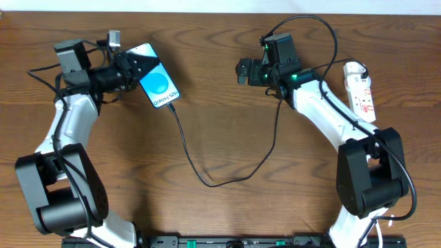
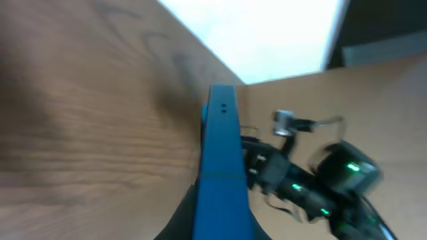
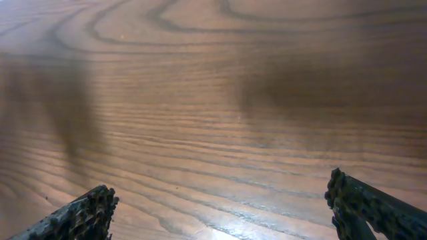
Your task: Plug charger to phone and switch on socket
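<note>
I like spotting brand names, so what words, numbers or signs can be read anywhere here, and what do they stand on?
"Galaxy S25", with the last characters uncertain: small dark text on the pale lower screen of the phone, overhead view.
Red print on the socket: too small to read.
Both wrist views: no text visible.

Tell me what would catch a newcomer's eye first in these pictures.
The bright blue phone at upper left, pinched in the left claw. From its lower edge the black charger loops across the table toward the right claw, which hangs open; the white socket lies at far right.
</note>
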